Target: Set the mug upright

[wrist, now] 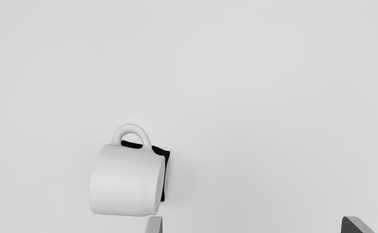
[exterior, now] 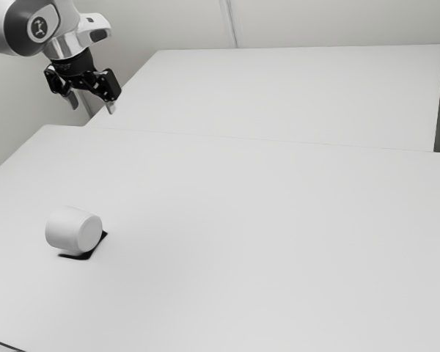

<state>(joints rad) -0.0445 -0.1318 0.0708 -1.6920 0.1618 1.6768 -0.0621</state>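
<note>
My gripper hangs high above the table at the exterior view's upper left, well away from the mug. The white mug lies on its side on the table, its base facing the exterior view's right. In the wrist view the mug shows its handle standing out from its side, near one fingertip of the gripper. The two fingers stand wide apart with nothing between them. The inside of the mug is hidden.
The mug rests on a white table, with a black shadow-like patch beside it. Beyond is a second white surface, near the pale walls. A thin dark line crosses the exterior view's lower left corner.
</note>
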